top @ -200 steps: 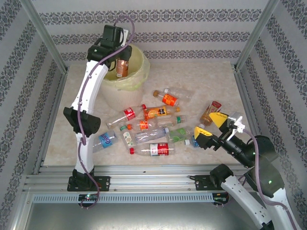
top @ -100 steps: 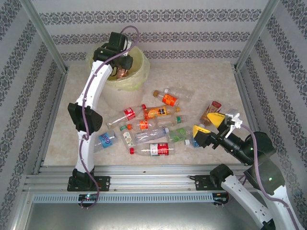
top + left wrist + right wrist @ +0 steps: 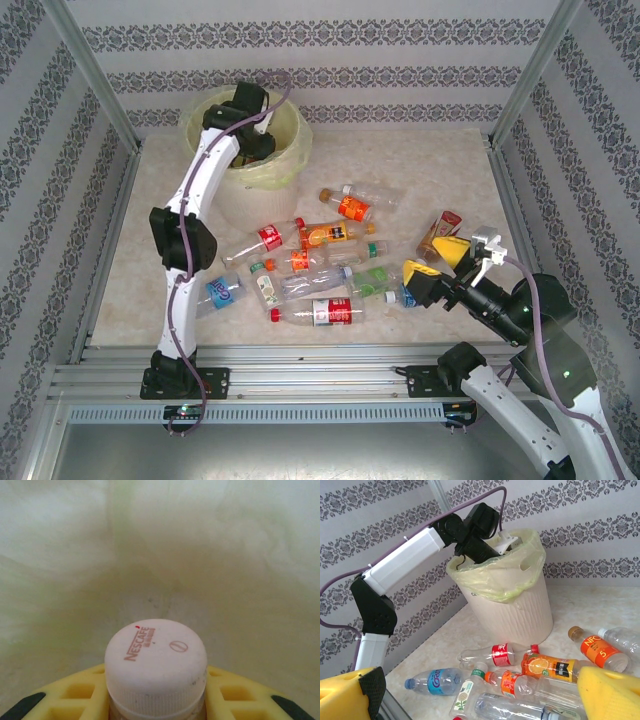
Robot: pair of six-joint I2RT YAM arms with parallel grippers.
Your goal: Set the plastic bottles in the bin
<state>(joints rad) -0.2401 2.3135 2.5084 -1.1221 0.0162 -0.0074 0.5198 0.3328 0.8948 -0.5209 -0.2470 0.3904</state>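
Nearest my bases, my right gripper (image 3: 436, 260) hangs over the right end of the heap with its yellow jaws spread as wide as they go and nothing between them. I judge it is placed there to take the next pick while the other arm is busy. The loose plastic bottles (image 3: 310, 265) lie on their sides in a cluster on the table (image 3: 430, 170). The red-label bottle (image 3: 320, 312) is closest to me, and the green-label bottle (image 3: 375, 282) lies just beside my open jaws.

Farther back stands the bin (image 3: 275, 175), just behind the heap. My left arm reaches up and over its rim, so my left gripper (image 3: 156, 700) is down inside it. There my jaws are clamped on the neck of the Nescafé-capped bottle (image 3: 156, 662), cap pointing upwards, with the pale yellow bag (image 3: 225, 555) all around. Holding it this deep should let it drop without bouncing out. I judge letting go is the step in hand.
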